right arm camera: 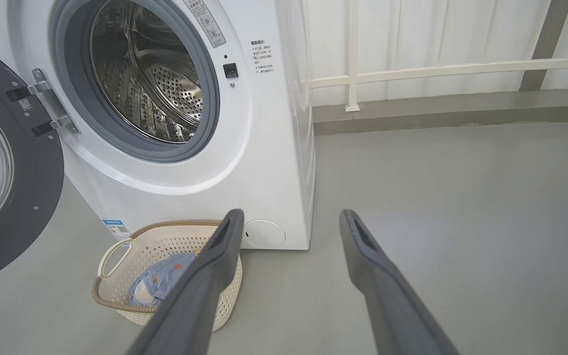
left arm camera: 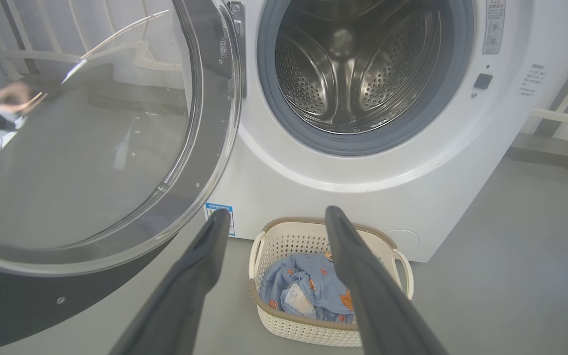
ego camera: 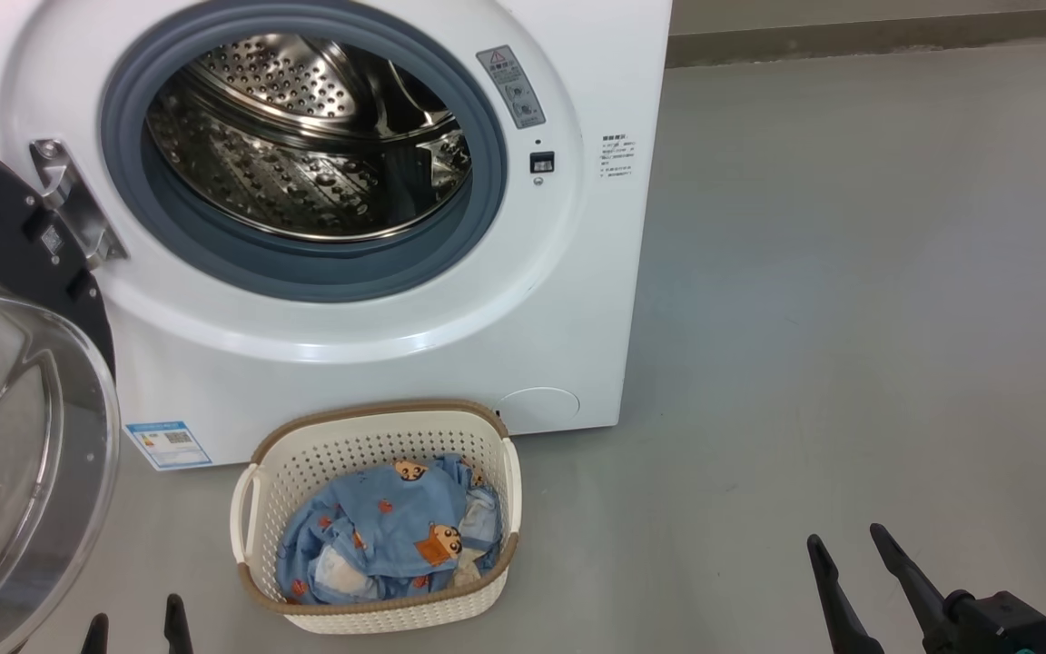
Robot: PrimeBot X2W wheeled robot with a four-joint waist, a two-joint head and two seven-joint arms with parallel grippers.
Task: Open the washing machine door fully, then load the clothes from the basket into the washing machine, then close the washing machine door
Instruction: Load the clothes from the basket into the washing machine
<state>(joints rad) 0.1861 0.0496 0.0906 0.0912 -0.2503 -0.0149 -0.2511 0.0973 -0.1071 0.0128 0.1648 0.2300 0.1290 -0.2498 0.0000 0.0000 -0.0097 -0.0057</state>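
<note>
The left jaws are wide open and hold nothing, low beside the big round door with a shiny black rim and clear glass bowl [ego camera: 24, 409], which stands far out. Next is the big white washing machine [ego camera: 396, 363], its steel drum [ego camera: 305, 136] bare. Just in front sits the small cream plastic basket full of holes [ego camera: 369, 445], with the light blue clothes with orange faces [ego camera: 387, 531] piled inside. The right jaws, open and empty too, hang over the grey floor [ego camera: 850, 318], well apart. The door looks done, I think. Loading comes next, so one arm must reach down and pinch the cloth.
</note>
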